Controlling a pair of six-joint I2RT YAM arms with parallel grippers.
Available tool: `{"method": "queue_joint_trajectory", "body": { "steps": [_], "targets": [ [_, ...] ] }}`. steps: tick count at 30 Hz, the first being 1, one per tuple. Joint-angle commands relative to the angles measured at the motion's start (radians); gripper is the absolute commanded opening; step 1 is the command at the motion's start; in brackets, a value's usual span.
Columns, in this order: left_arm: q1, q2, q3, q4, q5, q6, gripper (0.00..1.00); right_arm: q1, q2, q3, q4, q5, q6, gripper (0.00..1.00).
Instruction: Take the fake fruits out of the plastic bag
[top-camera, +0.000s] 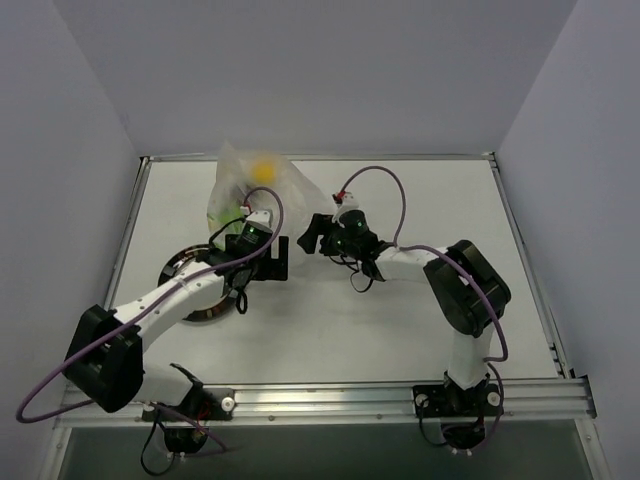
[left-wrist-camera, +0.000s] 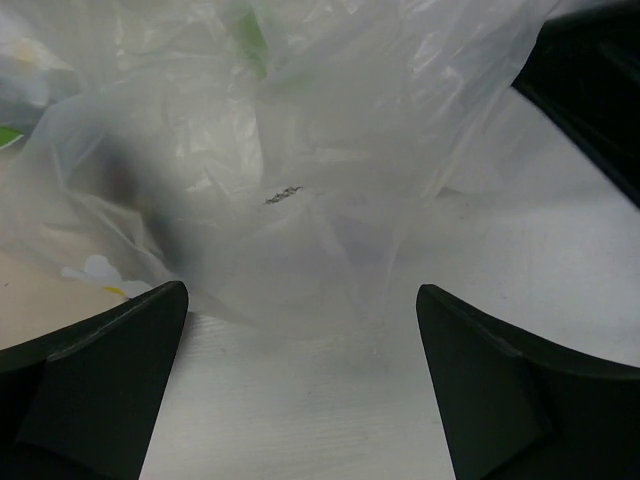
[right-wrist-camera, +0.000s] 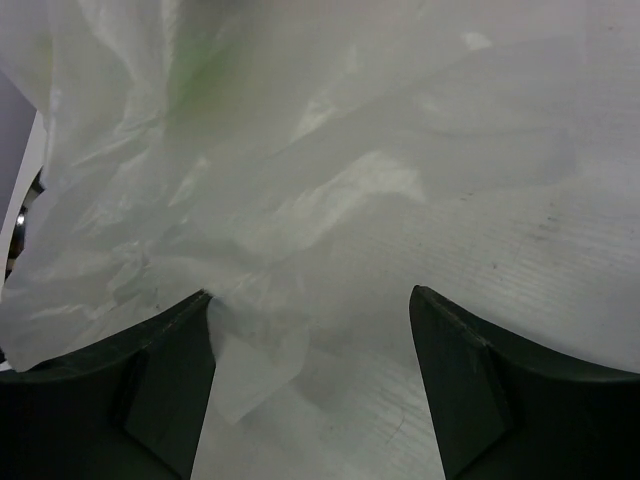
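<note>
Fake fruits (top-camera: 264, 170) are sitting inside the plastic bag (top-camera: 240, 195), apparently toward its far side. Left end effector (left-wrist-camera: 300, 300) and right end effector (right-wrist-camera: 310, 295) are hovering spread at its near edge; each should be pinching film only, parting the mouth.

A white tabletop (top-camera: 400, 320) fills the middle of the top view, edged by a thin metal frame (top-camera: 430, 156). An aluminium rail (top-camera: 330, 400) runs along the lower edge. Plain pale grey-lilac walls (top-camera: 320, 70) close the upper, left and right sides under soft, even light.
</note>
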Motion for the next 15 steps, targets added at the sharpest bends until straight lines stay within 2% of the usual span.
{"method": "queue_joint_trajectory", "body": {
  "steps": [1, 3, 6, 10, 11, 14, 15],
  "targets": [
    [0.007, 0.039, 0.047, 0.028, 0.046, 0.039, 0.98, -0.060, 0.039, 0.050, 0.097, -0.162, -0.009, 0.70],
    [0.011, 0.099, 0.088, 0.006, 0.050, 0.051, 0.97, -0.089, 0.066, 0.055, 0.146, -0.202, 0.017, 0.68],
    [0.019, 0.191, 0.145, -0.054, -0.066, 0.058, 0.99, -0.103, 0.103, 0.089, 0.191, -0.254, 0.062, 0.65],
    [0.043, 0.224, 0.214, -0.044, -0.136, 0.060, 0.56, -0.089, 0.163, 0.158, 0.191, -0.307, 0.097, 0.60],
    [0.048, 0.207, 0.222, -0.027, -0.139, 0.062, 0.38, -0.080, 0.178, 0.168, 0.197, -0.325, 0.102, 0.60],
    [0.070, 0.187, 0.269, -0.027, -0.150, 0.085, 0.21, -0.066, 0.197, 0.187, 0.212, -0.325, 0.116, 0.56],
    [0.091, 0.188, 0.282, -0.030, -0.151, 0.095, 0.06, -0.066, 0.200, 0.195, 0.215, -0.325, 0.119, 0.51]
  ]
}}
